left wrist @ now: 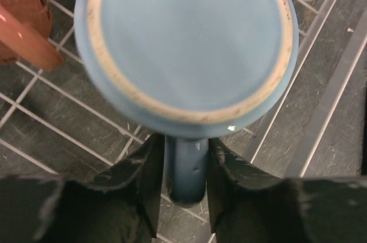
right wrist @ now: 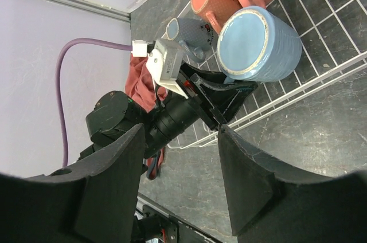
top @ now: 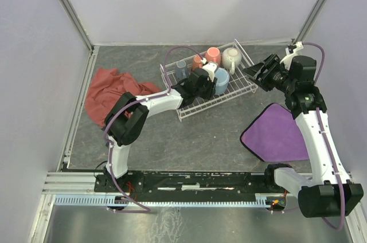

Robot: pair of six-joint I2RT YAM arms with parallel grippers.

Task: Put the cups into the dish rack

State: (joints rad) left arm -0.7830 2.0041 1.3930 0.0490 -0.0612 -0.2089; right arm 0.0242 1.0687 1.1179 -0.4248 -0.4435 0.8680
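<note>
grey table (top: 200, 134), dish rack (top: 218, 102) with mugs (top: 213, 55)
left gripper (left wrist: 186, 157) straddles handle (left wrist: 186, 177) of blue mug (left wrist: 186, 42), grip unclear; right gripper (right wrist: 180, 131) spread

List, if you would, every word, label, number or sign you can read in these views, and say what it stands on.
No text can be read in any view.
Light blue mug: its upturned base is plain, with no stamp.
White camera housing on the left arm: no legible marking.
Black base plate between the arms: pale patches, too small to read as text.
</note>
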